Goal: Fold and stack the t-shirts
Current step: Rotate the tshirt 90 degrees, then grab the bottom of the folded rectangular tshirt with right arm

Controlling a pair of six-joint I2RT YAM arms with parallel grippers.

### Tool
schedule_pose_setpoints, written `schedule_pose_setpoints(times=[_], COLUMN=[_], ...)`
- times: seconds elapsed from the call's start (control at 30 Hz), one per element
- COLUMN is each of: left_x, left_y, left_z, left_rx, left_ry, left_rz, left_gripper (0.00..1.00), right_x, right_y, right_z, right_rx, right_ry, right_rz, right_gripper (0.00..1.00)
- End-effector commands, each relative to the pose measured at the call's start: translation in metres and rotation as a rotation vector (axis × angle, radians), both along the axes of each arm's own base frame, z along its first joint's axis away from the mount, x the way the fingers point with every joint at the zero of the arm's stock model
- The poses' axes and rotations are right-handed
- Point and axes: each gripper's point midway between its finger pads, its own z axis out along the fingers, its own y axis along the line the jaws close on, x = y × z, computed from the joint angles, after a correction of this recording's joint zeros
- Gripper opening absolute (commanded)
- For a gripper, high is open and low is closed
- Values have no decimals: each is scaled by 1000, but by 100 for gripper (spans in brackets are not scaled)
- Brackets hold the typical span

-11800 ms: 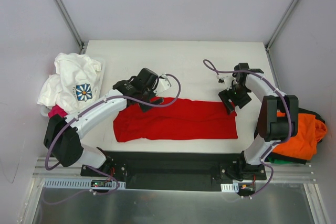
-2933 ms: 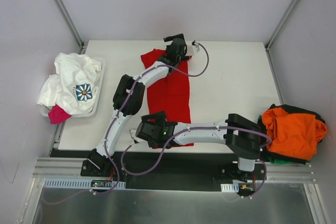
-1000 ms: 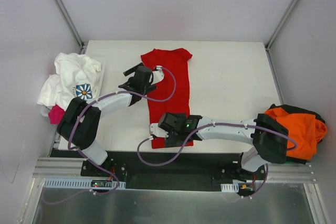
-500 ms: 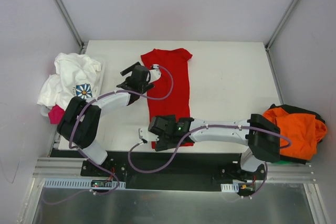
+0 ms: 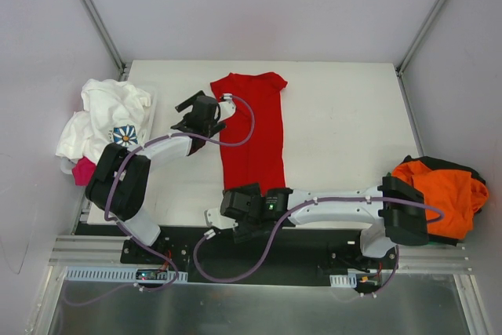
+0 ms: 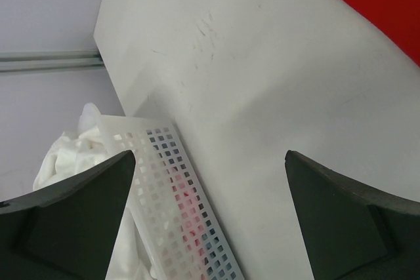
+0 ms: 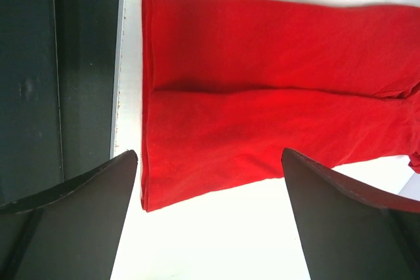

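Observation:
A plain bright red t-shirt [image 5: 252, 135] lies flat on the white table as a long narrow strip, collar end far, hem near. In the right wrist view the same red t-shirt [image 7: 262, 90] fills the top half, its hem corner between the fingers. My right gripper [image 5: 232, 217] hovers open at the near hem's right corner, holding nothing. My left gripper [image 5: 183, 114] stands open over bare table left of the shirt, facing the basket [image 6: 177, 188]. A white t-shirt with a blue flower print [image 5: 110, 119] tops the basket, over a pink one [image 5: 82, 170].
An orange t-shirt [image 5: 443, 194] sits on a dark one [image 5: 473, 172] off the table's right edge. The white perforated basket [image 5: 154, 98] stands at the table's left edge. A dark strip [image 7: 59, 63] borders the table's near edge. Grey walls enclose the cell.
My right gripper has drawn back toward the near edge, off the shirt's hem. My left gripper has shifted slightly left and away from the shirt. The red shirt lies unmoved.

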Motion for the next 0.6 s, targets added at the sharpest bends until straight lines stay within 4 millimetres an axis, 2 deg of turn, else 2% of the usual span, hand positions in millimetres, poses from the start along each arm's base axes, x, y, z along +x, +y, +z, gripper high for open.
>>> schedule_pose_setpoints(times=[0.0, 0.27, 0.57], left_x=[8, 4, 0], left_y=[0, 3, 2], left_z=[13, 5, -7], left_rx=[-18, -10, -16], left_ry=[-43, -26, -4], left_rz=[4, 9, 3], left_gripper=[99, 99, 99], right_x=[-5, -14, -14], right_y=[-7, -12, -13], right_z=[8, -16, -31], right_rx=[31, -12, -36], right_ry=[17, 67, 90], right_rz=[-8, 16, 18], right_gripper=[96, 96, 96])
